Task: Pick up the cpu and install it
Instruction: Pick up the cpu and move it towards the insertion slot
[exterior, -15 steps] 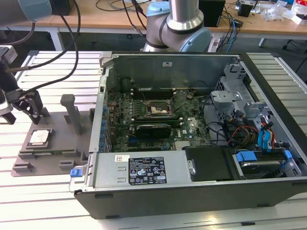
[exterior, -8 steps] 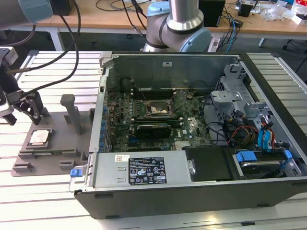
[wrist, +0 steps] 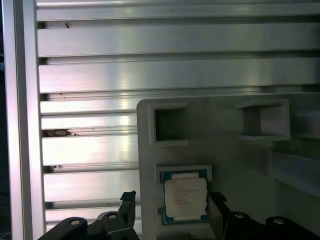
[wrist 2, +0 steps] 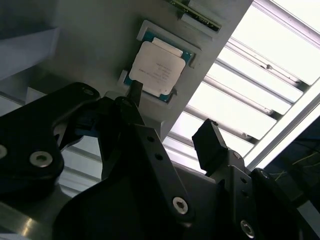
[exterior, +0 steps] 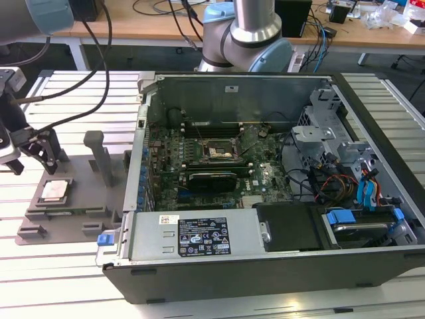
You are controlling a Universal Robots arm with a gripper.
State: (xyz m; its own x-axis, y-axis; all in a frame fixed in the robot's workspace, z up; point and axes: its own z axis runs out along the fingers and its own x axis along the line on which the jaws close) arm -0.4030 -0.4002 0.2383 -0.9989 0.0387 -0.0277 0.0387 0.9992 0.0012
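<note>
The cpu (exterior: 54, 191), a flat square chip with a silver-grey top, lies in its recess on the grey tray (exterior: 86, 199) at the exterior view's left. My gripper (exterior: 33, 162) hangs just above and slightly behind it, open and holding nothing. In both wrist views the cpu (wrist 2: 156, 67) (wrist: 185, 197) sits in a teal-edged pocket, with one black finger (wrist 2: 134, 95) close to its edge and the other finger (wrist 2: 209, 140) off to the side. In the first wrist view the gripper (wrist: 171, 204) straddles the chip. The motherboard socket (exterior: 219, 151) sits inside the open computer case.
The open computer case (exterior: 265, 219) stands to the exterior view's right of the tray, with cables, a drive cage (exterior: 332, 133) and a power supply (exterior: 199, 236). An upright grey post (exterior: 98, 156) rises from the tray. Slatted aluminium table (exterior: 60, 86) all around.
</note>
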